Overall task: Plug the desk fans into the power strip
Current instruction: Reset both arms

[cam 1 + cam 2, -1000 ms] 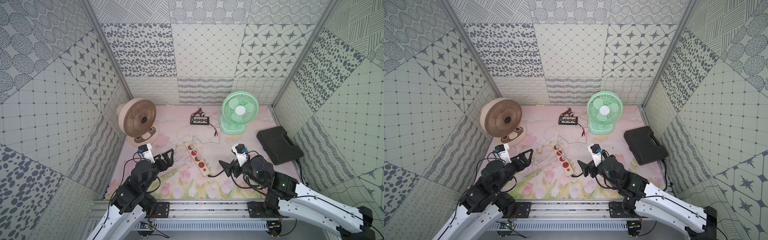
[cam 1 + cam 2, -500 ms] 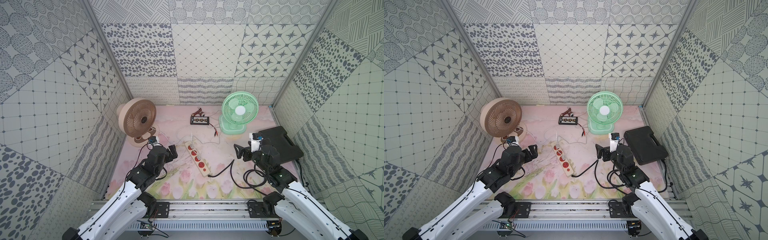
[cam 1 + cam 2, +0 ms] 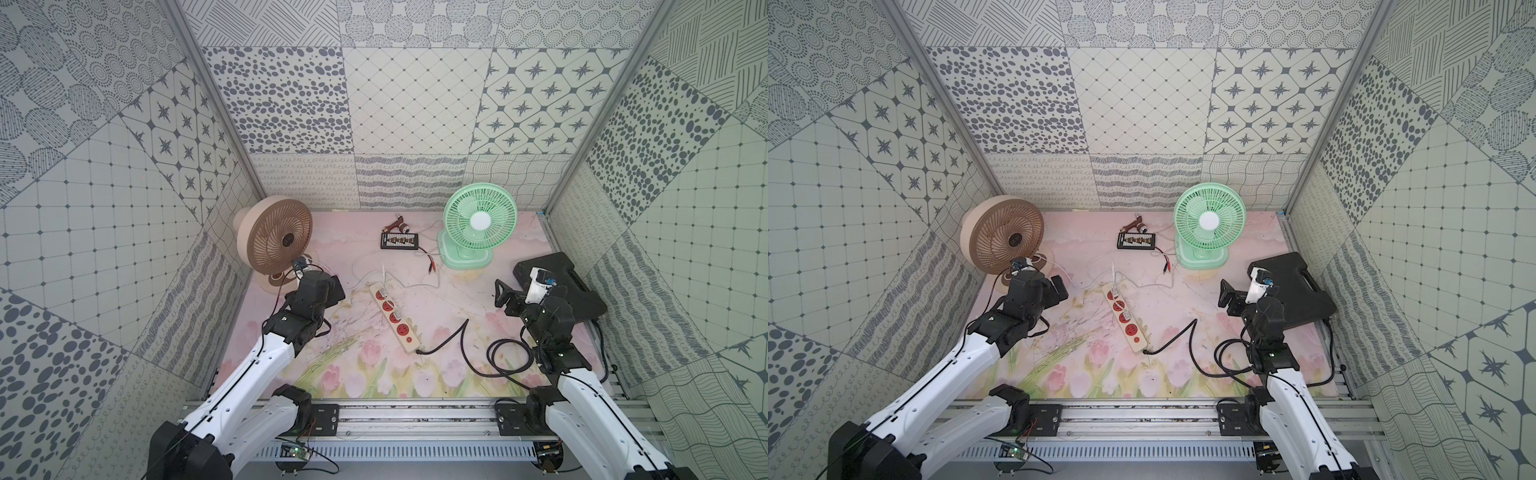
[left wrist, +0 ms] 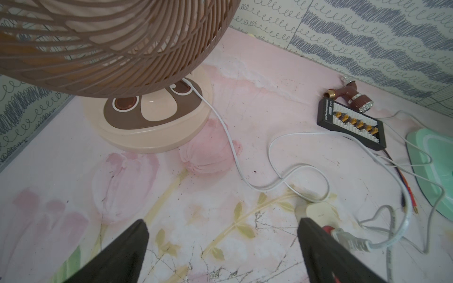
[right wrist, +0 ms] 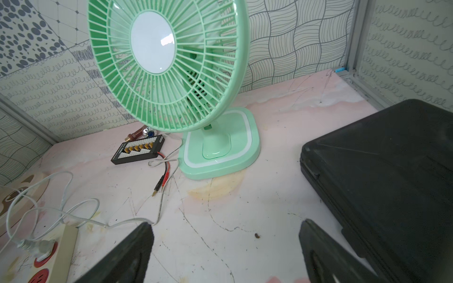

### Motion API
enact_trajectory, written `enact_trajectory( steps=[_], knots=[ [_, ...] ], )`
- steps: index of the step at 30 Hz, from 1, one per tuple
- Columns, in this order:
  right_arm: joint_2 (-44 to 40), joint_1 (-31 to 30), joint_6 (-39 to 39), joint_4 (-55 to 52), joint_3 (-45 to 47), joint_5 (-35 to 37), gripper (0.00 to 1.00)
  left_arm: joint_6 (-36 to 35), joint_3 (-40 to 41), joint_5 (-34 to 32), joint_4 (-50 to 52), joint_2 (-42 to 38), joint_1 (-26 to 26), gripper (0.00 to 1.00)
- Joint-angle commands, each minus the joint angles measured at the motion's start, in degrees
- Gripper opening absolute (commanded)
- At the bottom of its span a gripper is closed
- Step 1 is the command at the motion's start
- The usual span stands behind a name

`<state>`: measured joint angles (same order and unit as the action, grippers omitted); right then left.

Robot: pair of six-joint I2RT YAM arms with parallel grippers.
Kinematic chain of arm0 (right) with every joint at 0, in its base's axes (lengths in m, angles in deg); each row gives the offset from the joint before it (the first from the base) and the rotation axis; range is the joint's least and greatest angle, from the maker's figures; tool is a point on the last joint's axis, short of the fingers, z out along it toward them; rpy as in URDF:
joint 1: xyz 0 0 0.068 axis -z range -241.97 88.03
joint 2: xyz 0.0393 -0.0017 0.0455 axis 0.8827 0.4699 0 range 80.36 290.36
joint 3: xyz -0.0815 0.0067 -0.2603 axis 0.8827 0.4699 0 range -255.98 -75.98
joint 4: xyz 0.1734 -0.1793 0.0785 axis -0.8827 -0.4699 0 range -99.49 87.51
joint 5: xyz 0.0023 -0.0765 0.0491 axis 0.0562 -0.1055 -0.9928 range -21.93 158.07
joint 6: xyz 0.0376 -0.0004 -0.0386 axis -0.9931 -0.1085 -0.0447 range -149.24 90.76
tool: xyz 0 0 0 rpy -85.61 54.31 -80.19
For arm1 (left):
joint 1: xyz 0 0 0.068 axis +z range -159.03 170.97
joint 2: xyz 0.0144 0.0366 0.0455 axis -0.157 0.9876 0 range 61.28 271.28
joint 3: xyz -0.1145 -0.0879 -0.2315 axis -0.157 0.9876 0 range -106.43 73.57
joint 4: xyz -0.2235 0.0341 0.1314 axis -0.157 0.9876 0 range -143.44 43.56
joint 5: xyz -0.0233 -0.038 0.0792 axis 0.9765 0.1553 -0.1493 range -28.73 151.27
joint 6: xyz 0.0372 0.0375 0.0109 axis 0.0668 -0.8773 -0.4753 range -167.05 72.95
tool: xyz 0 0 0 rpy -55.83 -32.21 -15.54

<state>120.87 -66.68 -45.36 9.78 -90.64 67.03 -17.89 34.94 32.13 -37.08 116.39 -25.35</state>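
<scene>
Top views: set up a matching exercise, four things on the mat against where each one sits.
Things
1. brown fan
2. green fan
3. power strip
4. black case

Places
A. flat at the edge of the mat, beside the right arm
B. mid-mat, between the two arms
C. upright at the back, on the side of the left arm
D. upright at the back, on the right arm's side

Pairs: 1-C, 2-D, 3-B, 4-A
</scene>
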Motion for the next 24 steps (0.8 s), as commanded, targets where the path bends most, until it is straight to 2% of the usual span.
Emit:
enact_trajectory(
  steps=[1,10,13,24],
  knots=[
    [1.07,1.17,-0.23,8.47,1.6,2.25,0.97,-8.72,2.3,2.36,-7.85,0.61,2.7,0.99],
    [6.59,3.56,2.2,14.62,2.82,5.35,0.97,-15.92,8.2,3.75,-16.79,2.7,4.27,0.99],
    [9.69,4.4,3.24,17.57,3.64,6.54,0.97,-17.9,11.04,6.99,-22.66,4.77,5.47,1.0],
    [18.79,5.29,5.94,25.56,4.86,9.31,0.97,-22.52,11.71,12.3,-38.81,17.15,7.44,0.99]
  ],
)
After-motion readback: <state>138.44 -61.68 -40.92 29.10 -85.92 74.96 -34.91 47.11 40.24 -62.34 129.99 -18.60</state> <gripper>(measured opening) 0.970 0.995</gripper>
